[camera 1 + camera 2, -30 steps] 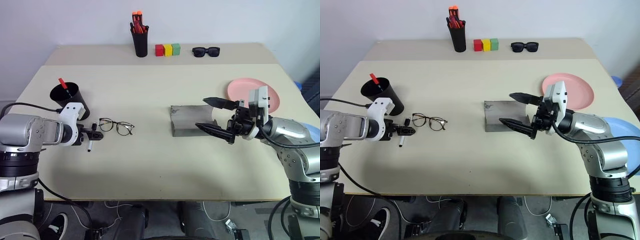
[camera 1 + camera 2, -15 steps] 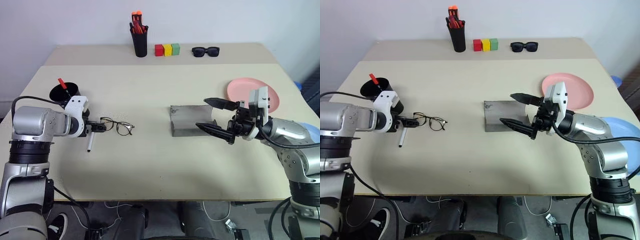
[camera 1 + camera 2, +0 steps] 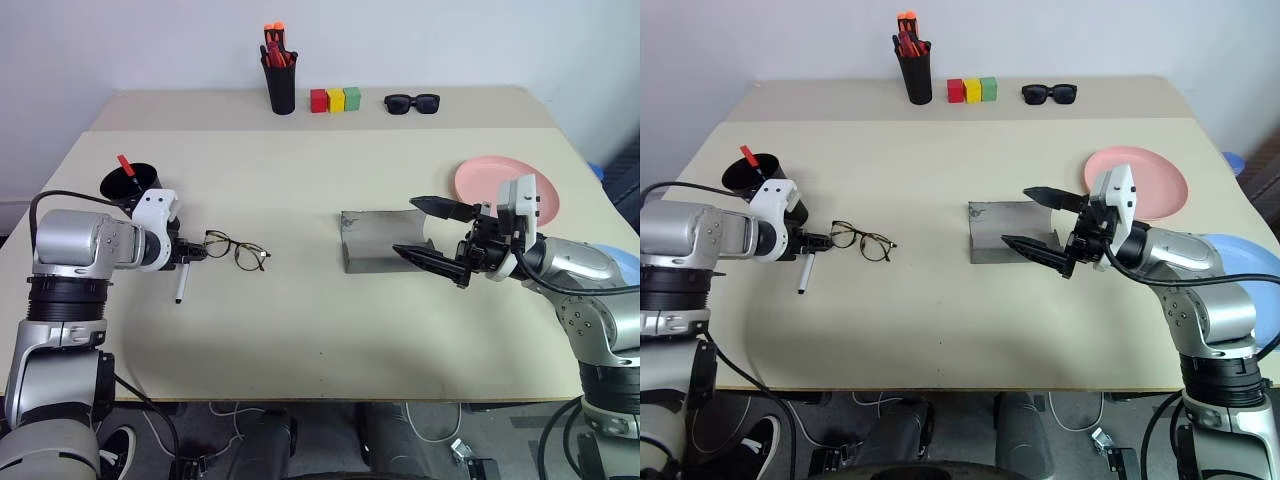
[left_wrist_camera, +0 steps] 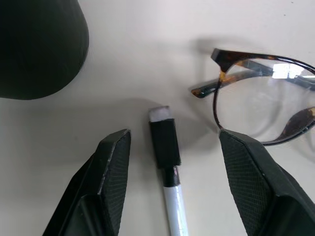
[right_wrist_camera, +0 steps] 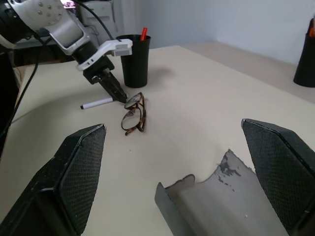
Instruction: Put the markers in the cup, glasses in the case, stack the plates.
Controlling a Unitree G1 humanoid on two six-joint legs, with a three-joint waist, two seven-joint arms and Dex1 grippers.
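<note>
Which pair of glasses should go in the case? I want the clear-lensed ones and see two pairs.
The thin round-lensed glasses lying right by the left gripper, beside the white marker. The sunglasses at the table's far edge have chunky frames and dark lenses.

Matt beige table [image 3: 300, 300], smooth, with a faint sheen; black plastic cup [image 4: 34, 44], dull and smooth; marker [image 4: 170, 187] with glossy white plastic body and satin black cap; glasses [image 4: 266, 98] with thin tortoise-pattern frame, shiny, and clear glossy lenses; grey case [image 5: 231, 196], matt felt-like inside, rubbed pale at the edge; fingers [image 4: 110, 182] of left gripper [image 4: 170, 147] in black plastic, fine cross-hatch texture on the pads; same texture on right gripper [image 5: 182, 162]; pink plate [image 3: 480, 180] in smooth plastic, slightly glossy.
</note>
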